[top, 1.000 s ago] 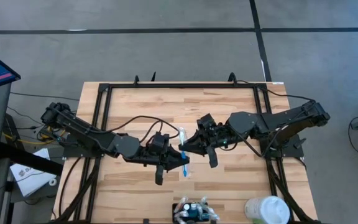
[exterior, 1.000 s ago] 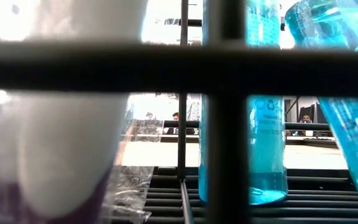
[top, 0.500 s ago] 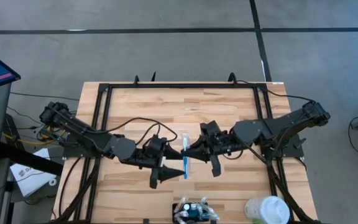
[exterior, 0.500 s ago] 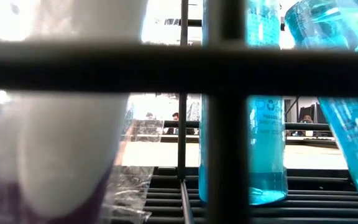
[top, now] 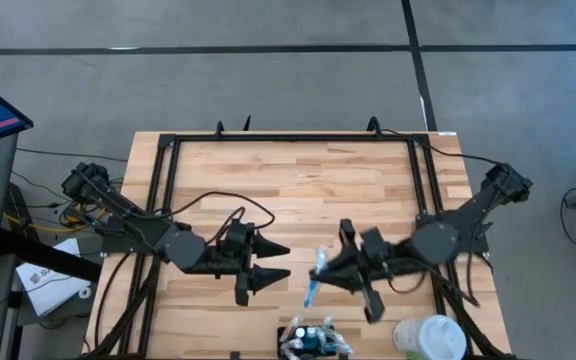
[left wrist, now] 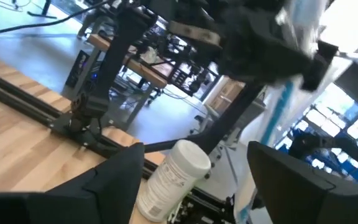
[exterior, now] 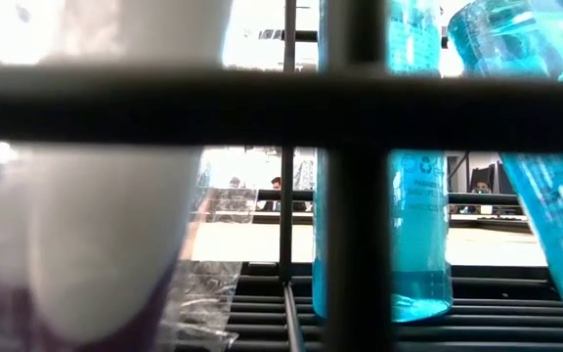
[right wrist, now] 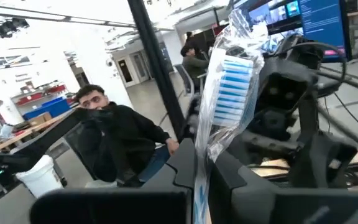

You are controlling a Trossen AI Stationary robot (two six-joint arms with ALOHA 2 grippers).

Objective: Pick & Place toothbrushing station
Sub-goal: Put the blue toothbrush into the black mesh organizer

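The right gripper (top: 320, 279), fingers clamped on the wrapped toothbrush (top: 314, 279), has carried it away from the left gripper (top: 280, 260) toward the toothbrushing station (top: 314, 340). The left fingers, now spread apart, have let go. The station is probably unmoved, at the table's near edge.

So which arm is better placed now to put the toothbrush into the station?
The right arm. Its claw is shut on the wrapped toothbrush, high up and still short of the station at the near edge. The left claw is open, empty and farther off.
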